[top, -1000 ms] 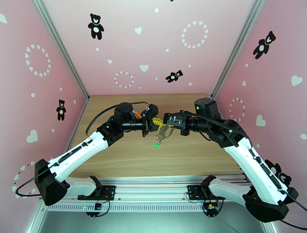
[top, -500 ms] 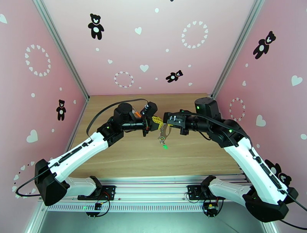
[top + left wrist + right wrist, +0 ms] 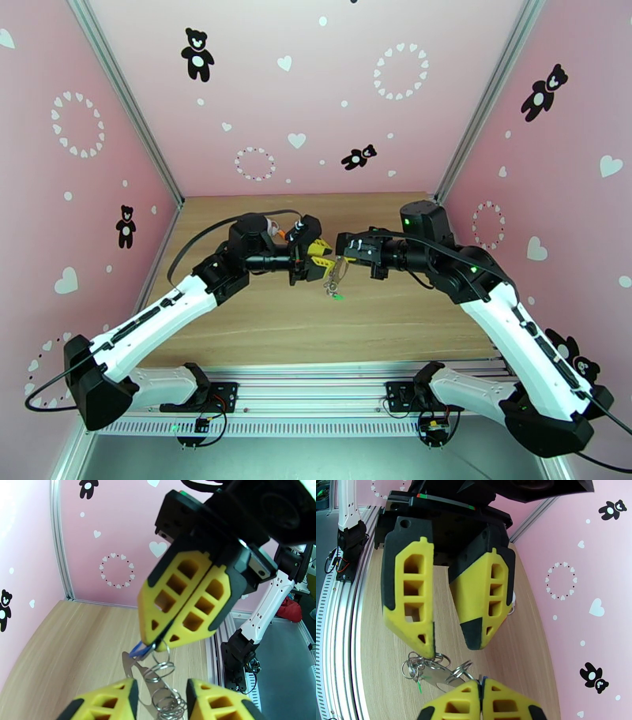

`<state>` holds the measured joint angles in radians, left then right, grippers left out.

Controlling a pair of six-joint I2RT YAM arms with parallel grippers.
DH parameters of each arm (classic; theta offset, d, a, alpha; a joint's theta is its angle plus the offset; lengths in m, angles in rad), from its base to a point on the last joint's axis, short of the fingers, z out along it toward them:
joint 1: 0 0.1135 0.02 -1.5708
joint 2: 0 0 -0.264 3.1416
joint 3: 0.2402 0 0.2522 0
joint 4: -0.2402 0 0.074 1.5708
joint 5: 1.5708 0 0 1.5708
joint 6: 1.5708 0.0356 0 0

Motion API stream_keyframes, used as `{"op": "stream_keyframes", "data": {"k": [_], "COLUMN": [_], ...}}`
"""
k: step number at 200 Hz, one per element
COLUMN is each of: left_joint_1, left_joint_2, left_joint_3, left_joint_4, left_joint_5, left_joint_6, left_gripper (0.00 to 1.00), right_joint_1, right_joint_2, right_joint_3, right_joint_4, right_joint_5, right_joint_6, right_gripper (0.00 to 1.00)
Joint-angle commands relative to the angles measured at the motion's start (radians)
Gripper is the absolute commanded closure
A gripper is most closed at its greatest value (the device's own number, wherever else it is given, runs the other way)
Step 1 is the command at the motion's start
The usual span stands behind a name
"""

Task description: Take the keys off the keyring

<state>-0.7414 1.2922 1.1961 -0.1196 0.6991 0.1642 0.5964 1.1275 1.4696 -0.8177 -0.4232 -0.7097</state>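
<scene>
Grip first: your right pincer (image 3: 158,642) is pressed fully closed, its two yellow pads meeting along a seam. A sliver of blue tag (image 3: 138,649) sticks out sideways from between the tips, along with one loop of the keyring (image 3: 160,669). The whole bunch hangs from that pincer, clear of the wooden tabletop (image 3: 276,324).

Below the closed tips you can see what the keyring is made of. A flat silver plate (image 3: 129,665) dangles just under the blue tag. Beside it, several coiled wire rings (image 3: 170,703) are strung one below another. From the left wrist camera the lowest coils show in the gap between the fingers of your left pincer (image 3: 451,647).

That left pincer stands open, its yellow fingers well apart, and it faces the right pincer tip to tip. From the right wrist camera one of its fingertips (image 3: 428,651) sits right at the cluster of rings; you cannot tell whether it touches them. The other fingertip hangs free above the far end of the silver plate.

At the very bottom of the bunch hangs the green tag (image 3: 337,297), lower than both pincers. From the right wrist it shows as a thin green strip under the rings, beneath the left pincer's nearer finger. The key blades themselves are too small to make out among the rings.
</scene>
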Motion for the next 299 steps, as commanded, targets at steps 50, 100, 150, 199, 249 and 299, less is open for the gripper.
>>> {"op": "stream_keyframes", "data": {"k": [50,100,150,199,249,299], "left_joint_1": [0.0,0.001,0.013,0.033,0.041,0.014], "left_joint_2": [0.081,0.068,0.03,-0.019,-0.087,-0.09], "left_joint_3": [0.058,0.043,0.025,-0.012,-0.071,-0.113], "left_joint_4": [0.043,0.023,0.017,0.097,0.145,0.339], "left_joint_5": [0.091,0.091,0.083,0.099,-0.003,0.028], "left_joint_6": [0.002,0.032,0.038,-0.037,-0.127,-0.279], "left_gripper": [0.66,0.89,1.0,1.0,1.0,1.0], "right_joint_1": [0.007,0.007,0.008,0.007,0.003,0.021], "right_joint_2": [0.008,-0.006,-0.049,-0.099,-0.158,-0.134], "right_joint_3": [0.011,0.0,-0.028,-0.109,-0.185,-0.154], "right_joint_4": [0.022,0.019,0.023,0.038,0.135,0.083], "right_joint_5": [-0.035,0.0,0.047,0.129,0.214,0.109], "right_joint_6": [0.015,0.012,0.013,0.013,0.07,0.041], "right_gripper": [1.0,1.0,1.0,1.0,1.0,1.0]}}
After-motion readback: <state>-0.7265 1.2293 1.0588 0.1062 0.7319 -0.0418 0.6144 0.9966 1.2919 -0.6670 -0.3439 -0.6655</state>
